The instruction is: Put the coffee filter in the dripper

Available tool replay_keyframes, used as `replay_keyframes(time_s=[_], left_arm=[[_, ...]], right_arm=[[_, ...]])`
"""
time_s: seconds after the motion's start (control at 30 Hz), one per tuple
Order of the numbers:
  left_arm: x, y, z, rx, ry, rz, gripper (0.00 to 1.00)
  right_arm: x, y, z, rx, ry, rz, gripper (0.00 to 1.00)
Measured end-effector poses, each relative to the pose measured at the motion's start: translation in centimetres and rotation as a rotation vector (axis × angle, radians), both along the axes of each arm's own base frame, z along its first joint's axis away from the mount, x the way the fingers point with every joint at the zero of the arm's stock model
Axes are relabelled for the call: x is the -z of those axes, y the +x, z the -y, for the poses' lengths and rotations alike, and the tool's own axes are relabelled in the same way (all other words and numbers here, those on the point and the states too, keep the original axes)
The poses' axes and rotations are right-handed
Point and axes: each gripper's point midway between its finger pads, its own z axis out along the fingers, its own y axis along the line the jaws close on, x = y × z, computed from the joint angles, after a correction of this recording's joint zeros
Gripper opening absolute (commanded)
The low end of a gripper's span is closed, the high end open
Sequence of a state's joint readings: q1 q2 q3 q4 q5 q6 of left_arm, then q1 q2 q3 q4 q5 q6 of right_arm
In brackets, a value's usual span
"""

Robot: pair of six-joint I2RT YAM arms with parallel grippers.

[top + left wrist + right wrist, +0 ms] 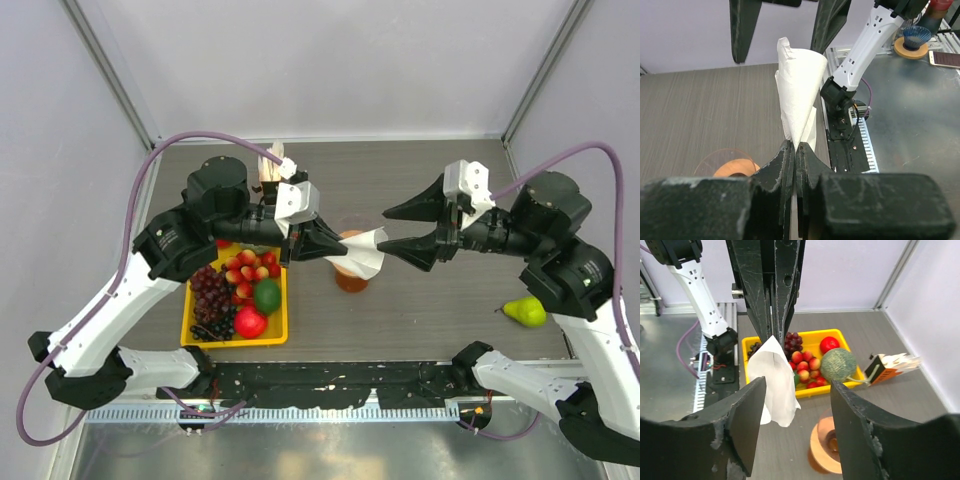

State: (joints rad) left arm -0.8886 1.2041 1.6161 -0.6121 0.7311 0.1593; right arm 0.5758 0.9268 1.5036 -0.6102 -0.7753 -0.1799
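Clamped by the left gripper [332, 249] at its pointed end: the coffee filter [366, 252], hanging over the dripper [350, 282], probably ready for lowering. At 3 o'clock, spread wide and holding nothing, the right gripper [383, 230]. Only from the left wrist: 2 fingers [772, 172] pressed tight on paper. Only from the right wrist: dripper's mouth uncovered.

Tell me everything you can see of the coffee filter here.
The coffee filter is a thin white paper cone, slightly creased and opened out. The left gripper is shut on its pointed end and holds it in the air, wide end toward the open right gripper. Whether that gripper touches it cannot be told. It is above the dripper, not in it.
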Motion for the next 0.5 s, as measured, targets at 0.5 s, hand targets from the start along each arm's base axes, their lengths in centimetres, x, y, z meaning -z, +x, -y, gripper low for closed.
replay_keyframes(time_s=[0.5], left_arm=[[-0.3, -0.5, 0.5, 0.069, -0.025, -0.071, 0.08]], right_arm=[[-1.8, -1.9, -0.9, -0.091, -0.049, 0.061, 0.98]])
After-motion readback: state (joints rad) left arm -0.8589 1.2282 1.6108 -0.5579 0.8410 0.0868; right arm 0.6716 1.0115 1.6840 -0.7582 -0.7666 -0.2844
